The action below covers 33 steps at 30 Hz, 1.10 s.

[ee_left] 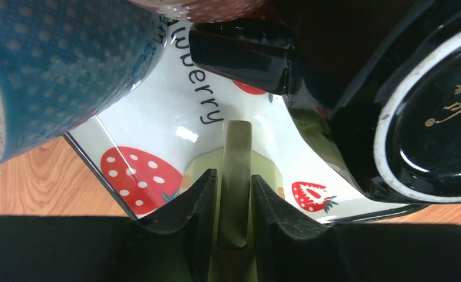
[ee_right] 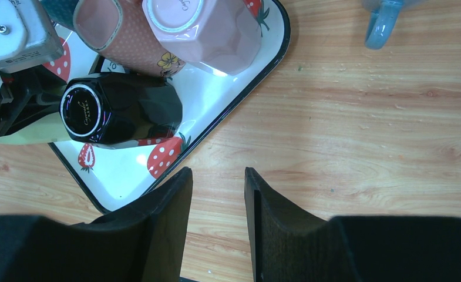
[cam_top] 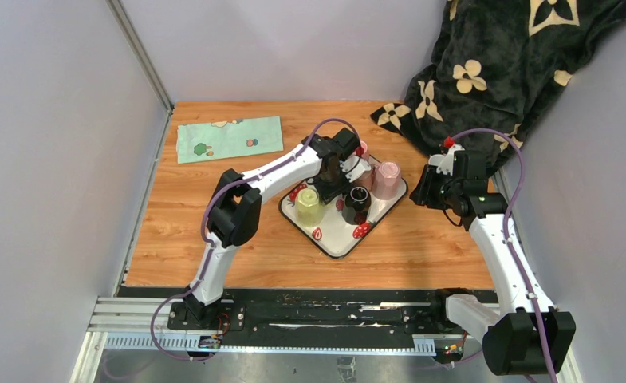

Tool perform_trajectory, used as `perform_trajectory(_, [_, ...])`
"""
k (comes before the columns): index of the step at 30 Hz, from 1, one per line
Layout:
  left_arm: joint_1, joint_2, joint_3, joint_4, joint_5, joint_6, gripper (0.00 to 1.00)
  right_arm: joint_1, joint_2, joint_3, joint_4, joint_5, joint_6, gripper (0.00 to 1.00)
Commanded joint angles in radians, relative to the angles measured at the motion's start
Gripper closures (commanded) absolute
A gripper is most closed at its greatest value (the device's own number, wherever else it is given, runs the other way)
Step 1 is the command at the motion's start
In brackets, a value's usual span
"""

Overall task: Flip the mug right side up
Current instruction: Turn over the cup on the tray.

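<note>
- Grabbing the mug looks like the step in hand. The left pincer (ee_left: 234, 176) has its two fingers pressed on each side of the handle (ee_left: 238, 147) of the yellow mug (cam_top: 309, 206).
- The yellow mug sits on the left side of the tray (cam_top: 335, 246), the one with red strawberries on it. A black mug (cam_top: 356, 203) stands just beside it, near the middle of the tray.
- The yellow mug is pale yellow-green and shiny. Its flat bottom seems to face up, so it looks upside down, but I cannot be sure from above.
- The next move, I think, is to lift it up off the tray, then roll the wrist to flip it. The other mugs crowd close, so it needs room to turn.
- The right pincer (ee_right: 216, 176) is open and holds nothing. It hangs over the worktop (ee_right: 363, 147), just off the right side of the tray.
</note>
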Motion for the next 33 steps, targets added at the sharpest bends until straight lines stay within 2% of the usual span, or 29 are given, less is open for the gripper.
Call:
perform_trajectory(1, [-0.008,0.017,0.028,-0.038,-0.017,-0.001,0.7,0.01,-0.017,-0.015,0.005,0.006,-0.015,0.57])
perform_trajectory(10, [-0.008,-0.013,0.028,-0.04,-0.018,-0.004,0.9,0.011,-0.015,-0.015,0.005,0.007,-0.013,0.57])
perform_trajectory(13, [-0.008,-0.04,0.029,-0.039,-0.015,-0.005,1.0,0.011,-0.017,-0.012,0.005,0.007,-0.01,0.57])
perform_trajectory(21, [-0.008,-0.154,0.016,-0.037,0.023,-0.002,1.0,0.011,-0.032,-0.001,0.004,0.005,0.001,0.57])
perform_trajectory(33, [-0.008,-0.309,-0.021,-0.032,-0.021,-0.022,1.0,0.011,-0.042,0.011,0.004,-0.022,0.023,0.57])
